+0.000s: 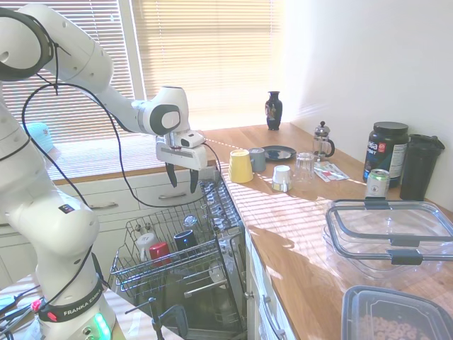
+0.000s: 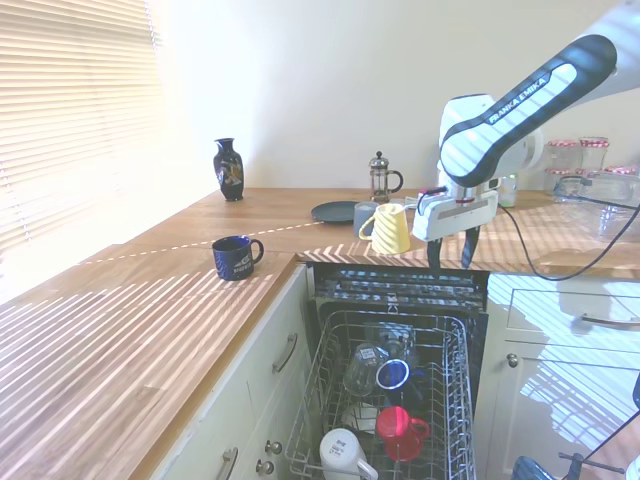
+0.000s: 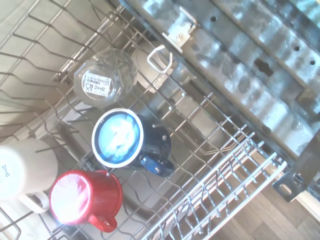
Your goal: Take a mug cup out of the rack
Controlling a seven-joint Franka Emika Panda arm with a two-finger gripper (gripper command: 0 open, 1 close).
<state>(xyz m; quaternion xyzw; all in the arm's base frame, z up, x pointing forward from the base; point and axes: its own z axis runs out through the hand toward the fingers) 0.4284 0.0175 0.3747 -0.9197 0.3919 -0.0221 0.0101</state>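
A small glossy red mug cup sits in the grey wire rack, which is pulled out of the dishwasher. Beside it in the rack are a white mug, a dark navy mug and a clear glass. My gripper hangs open and empty well above the rack, over its dishwasher end.
On the counter stand a yellow cup, a blue mug, a dark plate, a French press, a vase, glasses, a can and plastic containers. The open dishwasher door lies below the rack.
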